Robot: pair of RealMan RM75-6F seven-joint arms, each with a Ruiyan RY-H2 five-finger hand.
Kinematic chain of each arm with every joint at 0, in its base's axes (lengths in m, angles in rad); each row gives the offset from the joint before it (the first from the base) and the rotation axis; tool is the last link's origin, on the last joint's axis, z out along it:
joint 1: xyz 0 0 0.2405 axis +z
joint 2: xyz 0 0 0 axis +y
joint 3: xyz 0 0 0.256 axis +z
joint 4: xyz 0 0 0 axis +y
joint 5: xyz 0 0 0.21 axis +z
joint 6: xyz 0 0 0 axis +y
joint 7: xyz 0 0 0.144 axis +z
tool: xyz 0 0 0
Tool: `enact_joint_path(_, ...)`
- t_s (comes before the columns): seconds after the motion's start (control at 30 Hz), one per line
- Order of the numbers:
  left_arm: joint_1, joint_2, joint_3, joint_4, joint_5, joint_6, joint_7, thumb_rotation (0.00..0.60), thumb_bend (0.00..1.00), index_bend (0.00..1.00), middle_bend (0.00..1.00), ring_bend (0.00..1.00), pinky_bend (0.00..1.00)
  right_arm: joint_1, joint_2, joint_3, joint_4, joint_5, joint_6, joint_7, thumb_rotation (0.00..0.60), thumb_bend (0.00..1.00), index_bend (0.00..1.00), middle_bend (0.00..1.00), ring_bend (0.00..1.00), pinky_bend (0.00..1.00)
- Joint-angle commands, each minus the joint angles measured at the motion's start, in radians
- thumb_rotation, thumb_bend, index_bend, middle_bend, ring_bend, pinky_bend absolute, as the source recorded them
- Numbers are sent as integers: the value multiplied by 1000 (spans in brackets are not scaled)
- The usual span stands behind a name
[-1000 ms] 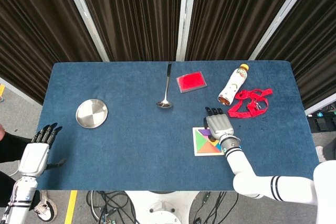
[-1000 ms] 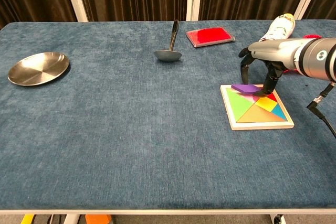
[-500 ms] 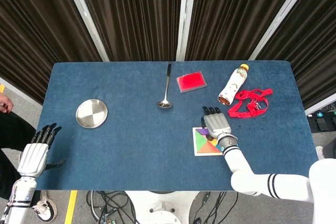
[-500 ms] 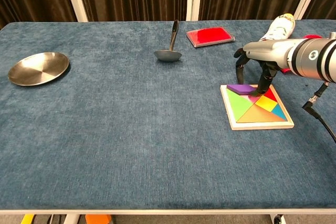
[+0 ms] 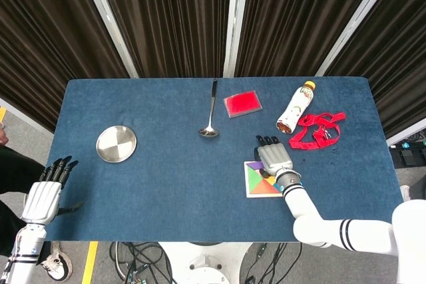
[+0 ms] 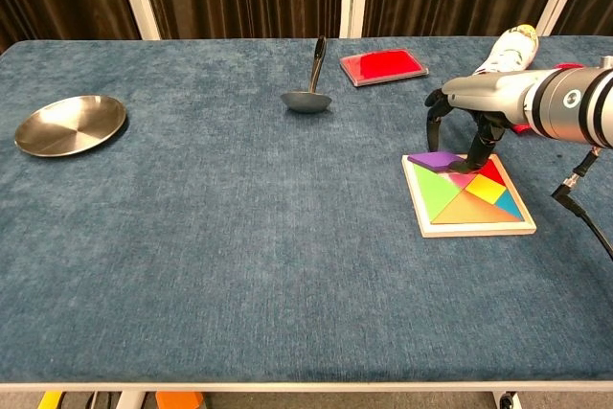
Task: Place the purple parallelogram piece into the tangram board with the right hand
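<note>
The tangram board [image 6: 426, 222] [image 5: 249, 189] lies on the blue cloth at the right, with several coloured pieces set in it. The purple parallelogram [image 6: 434, 158] [image 5: 256, 165] lies flat across the board's far left corner, partly over the rim. My right hand [image 6: 471, 102] [image 5: 274, 157] hovers just behind it, fingers spread and pointing down. Its thumb touches the piece's right end, while the fingers hang apart from the piece. My left hand [image 5: 45, 194] stays open off the table's left edge, holding nothing.
A ladle [image 6: 308, 93] and a red box [image 6: 383, 65] lie at the far middle. A bottle [image 5: 295, 108] and a red strap [image 5: 318, 129] are behind the right hand. A steel plate [image 6: 69, 124] sits far left.
The right hand has shifted left, and the purple piece has slid left with it toward the board's far left corner. The left hand has not moved.
</note>
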Motion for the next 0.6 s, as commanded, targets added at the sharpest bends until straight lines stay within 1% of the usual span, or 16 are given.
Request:
enact_joint_path(0.03, 0, 0, 1, 0, 1, 0, 0, 600, 61, 116, 35, 0, 154, 2, 2, -3, -2, 2, -1, 0, 600, 274, 325, 0, 0, 0)
enact_joint_path(0.3, -1, 1, 0, -2, 3, 2, 1, 600, 61, 116, 35, 0, 154, 2, 20, -6, -18, -5, 2, 14, 600, 274, 322, 0, 0, 0)
enact_joint_path(0.53, -1, 2, -1, -6, 5, 3, 5, 600, 61, 116, 35, 0, 155, -5, 74, -2, -82, -50, 8, 40, 600, 274, 315, 0, 0, 0)
enact_joint_path(0.6, -2, 2, -1, -6, 4, 2, 5, 600, 62, 116, 35, 0, 155, -9, 87, -4, -97, -60, 2, 50, 600, 298, 315, 0, 0, 0)
